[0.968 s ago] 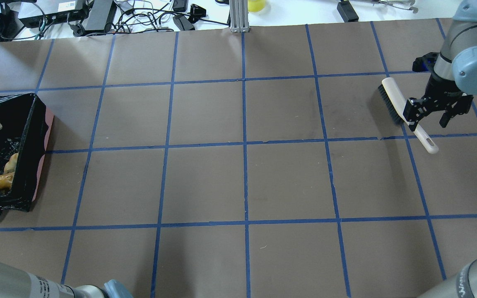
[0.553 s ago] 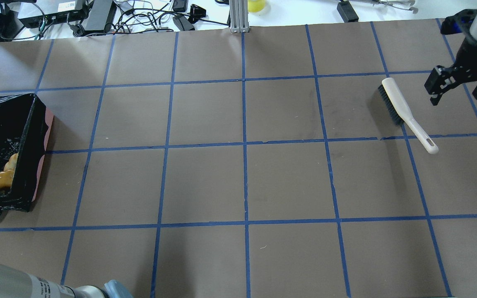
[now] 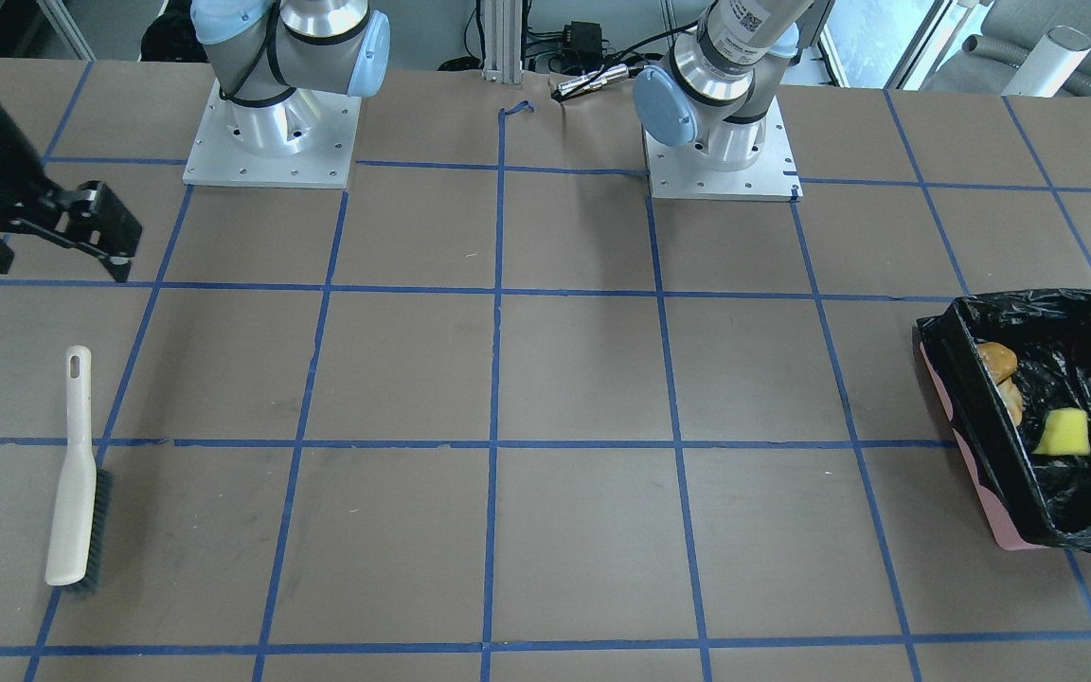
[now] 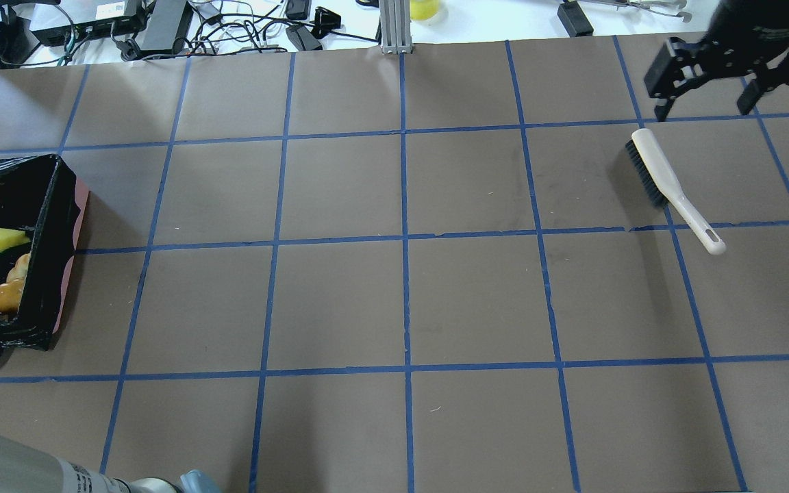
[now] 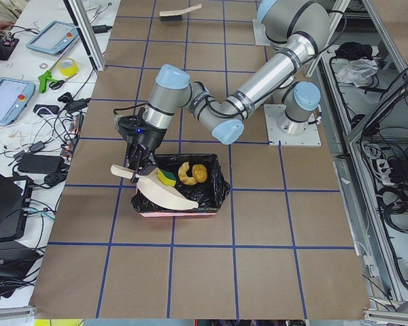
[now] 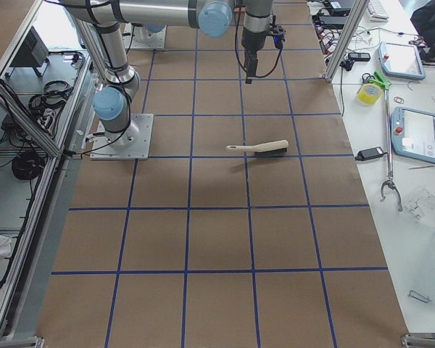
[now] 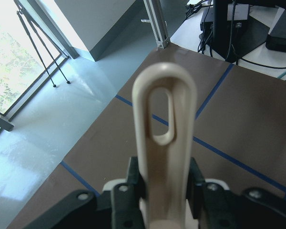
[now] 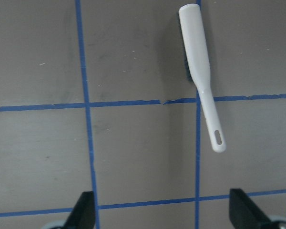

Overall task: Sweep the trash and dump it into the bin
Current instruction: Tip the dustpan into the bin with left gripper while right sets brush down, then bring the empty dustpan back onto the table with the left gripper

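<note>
All three pieces of trash lie inside the bin (image 3: 1028, 308), a pink-sided box lined with a crinkly black bag at the table's end on the robot's left. There is one yellow sponge chunk (image 3: 1064, 432) with a green face, one rounded orange-brown lump (image 3: 996, 360) like a small potato, and one paler crescent slice (image 3: 1012, 400). The slice is tucked against the lump, and both lie along the bin's inner wall. The sponge lies apart from them, nearer the middle.

The left gripper (image 7: 164, 200) is clamped on the looped handle of the single beige dustpan (image 5: 166, 193), which hangs slanted over the bin's rim. The one brush (image 4: 665, 181) — white handle, dark bristles — lies flat on the table at the opposite end. The right gripper (image 4: 704, 106) holds nothing, and is raised clear of the brush with its jaws spread wide.
</note>
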Robot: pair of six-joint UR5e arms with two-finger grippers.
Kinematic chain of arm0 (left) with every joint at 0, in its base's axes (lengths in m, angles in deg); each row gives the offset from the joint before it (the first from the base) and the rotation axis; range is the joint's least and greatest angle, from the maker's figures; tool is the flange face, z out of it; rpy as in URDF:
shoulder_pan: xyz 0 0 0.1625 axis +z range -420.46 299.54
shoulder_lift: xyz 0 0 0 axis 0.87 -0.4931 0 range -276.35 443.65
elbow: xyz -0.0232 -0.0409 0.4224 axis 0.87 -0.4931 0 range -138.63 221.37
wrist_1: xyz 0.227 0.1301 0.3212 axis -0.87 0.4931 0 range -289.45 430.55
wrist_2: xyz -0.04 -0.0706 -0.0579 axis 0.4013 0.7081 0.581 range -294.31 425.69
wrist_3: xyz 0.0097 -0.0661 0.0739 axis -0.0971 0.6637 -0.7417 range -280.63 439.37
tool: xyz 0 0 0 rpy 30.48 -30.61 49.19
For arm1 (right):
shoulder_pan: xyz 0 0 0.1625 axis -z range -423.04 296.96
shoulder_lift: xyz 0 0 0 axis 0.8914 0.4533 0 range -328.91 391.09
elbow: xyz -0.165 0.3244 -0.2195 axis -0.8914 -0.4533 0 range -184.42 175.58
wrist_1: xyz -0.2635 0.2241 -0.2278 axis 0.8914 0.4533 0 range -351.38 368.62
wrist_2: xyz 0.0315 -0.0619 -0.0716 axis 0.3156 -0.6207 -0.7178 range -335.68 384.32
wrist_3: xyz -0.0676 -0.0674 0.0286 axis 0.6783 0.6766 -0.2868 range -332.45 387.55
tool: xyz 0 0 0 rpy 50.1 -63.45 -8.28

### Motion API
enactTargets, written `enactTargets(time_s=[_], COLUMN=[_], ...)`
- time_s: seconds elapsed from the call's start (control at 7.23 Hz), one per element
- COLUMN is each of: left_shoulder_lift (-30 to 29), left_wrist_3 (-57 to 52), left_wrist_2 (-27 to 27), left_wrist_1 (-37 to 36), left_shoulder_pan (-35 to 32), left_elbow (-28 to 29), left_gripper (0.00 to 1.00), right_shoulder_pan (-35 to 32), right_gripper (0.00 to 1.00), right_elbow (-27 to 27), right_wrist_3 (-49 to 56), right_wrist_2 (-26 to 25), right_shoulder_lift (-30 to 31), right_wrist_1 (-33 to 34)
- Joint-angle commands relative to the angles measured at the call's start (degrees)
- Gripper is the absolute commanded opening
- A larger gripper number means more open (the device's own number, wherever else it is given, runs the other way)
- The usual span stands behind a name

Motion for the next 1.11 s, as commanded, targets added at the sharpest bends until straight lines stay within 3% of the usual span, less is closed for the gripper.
enactTargets(time_s=[0.0,0.14,0.28,0.41,0.55,0.97], left_shoulder_lift=[0.1,0.9,2.1,3.2,3.9,6.0], left_wrist_3=[-0.4,-0.6,0.4,0.5,4.1,16.8], left_wrist_2=[-3.0,-2.9,-2.4,-2.2,-1.2,0.2], left_wrist_1=[-2.4,-0.6,6.6,10.4,15.4,26.3], left_shoulder_pan=[-2.5,-2.6,-2.7,-2.7,-2.9,-6.8], left_elbow=[-0.8,-0.9,0.3,1.2,1.7,2.4], left_gripper=[0.00,0.00,0.00,0.00,0.00,0.00], right_shoulder_pan=[-9.9,-10.2,-10.2,-10.2,-10.1,-10.1], right_gripper=[1.00,1.00,0.98,0.89,0.90,0.99], right_elbow=[-0.7,0.0,0.3,1.7,3.2,3.6], right_wrist_3=[-12.6,-12.6,-12.3,-10.6,-8.1,-8.8], right_wrist_2=[1.3,1.4,1.6,3.9,6.9,6.1], right_shoulder_lift=[0.1,0.1,0.5,1.6,2.9,3.6], right_wrist_1=[-0.8,-0.5,-0.4,-0.3,0.6,5.5])
